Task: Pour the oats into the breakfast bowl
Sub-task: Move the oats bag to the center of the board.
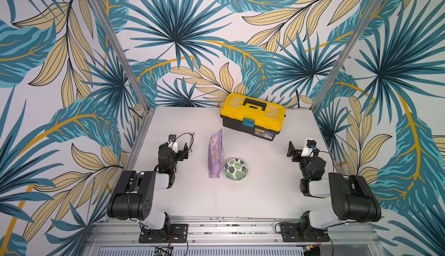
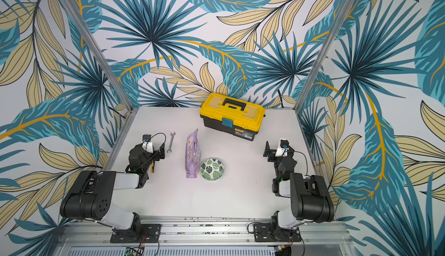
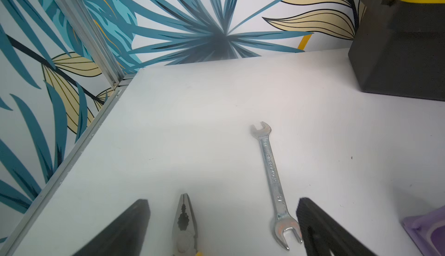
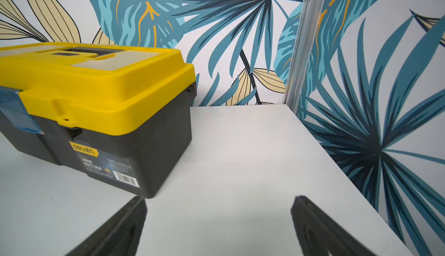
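Holds left gripper (image 3: 222,201), right gripper (image 4: 220,199) apart; could topple oat pouch (image 1: 215,156) onto monstera-leaf bowl (image 1: 236,169) at 3 o'clock by pinching off-centre.

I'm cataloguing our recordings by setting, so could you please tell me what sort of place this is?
Most likely a robotics test cell: a left arm and right arm bolted to an aluminium rail, leaf-printed wall panels enclosing the white table, and mismatched props, a yellow toolbox, purple pouch and leaf-patterned bowl.
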Available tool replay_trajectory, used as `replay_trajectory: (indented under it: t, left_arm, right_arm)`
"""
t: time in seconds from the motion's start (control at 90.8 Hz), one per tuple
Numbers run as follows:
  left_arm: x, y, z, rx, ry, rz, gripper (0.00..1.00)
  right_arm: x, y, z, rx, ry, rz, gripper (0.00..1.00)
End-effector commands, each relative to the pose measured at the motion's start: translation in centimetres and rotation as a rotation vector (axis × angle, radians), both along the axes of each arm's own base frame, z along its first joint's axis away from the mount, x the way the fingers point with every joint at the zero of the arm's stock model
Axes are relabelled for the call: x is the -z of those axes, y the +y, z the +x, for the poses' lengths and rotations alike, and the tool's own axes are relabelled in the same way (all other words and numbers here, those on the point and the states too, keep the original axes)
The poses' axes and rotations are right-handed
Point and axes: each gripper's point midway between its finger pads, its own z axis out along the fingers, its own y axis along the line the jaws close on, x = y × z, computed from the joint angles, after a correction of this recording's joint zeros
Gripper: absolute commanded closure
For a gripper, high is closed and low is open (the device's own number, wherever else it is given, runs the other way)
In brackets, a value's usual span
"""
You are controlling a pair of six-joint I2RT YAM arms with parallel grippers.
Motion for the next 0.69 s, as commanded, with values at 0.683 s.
replay_trajectory:
  t: [0.683]
  left_arm:
    - [-1.9, -0.3, 0.5, 0.011, -0.029, -0.001, 0.0]
  right_arm:
    - [-3.1, -0.9, 1.1, 0.052, 0.074, 0.084, 0.01]
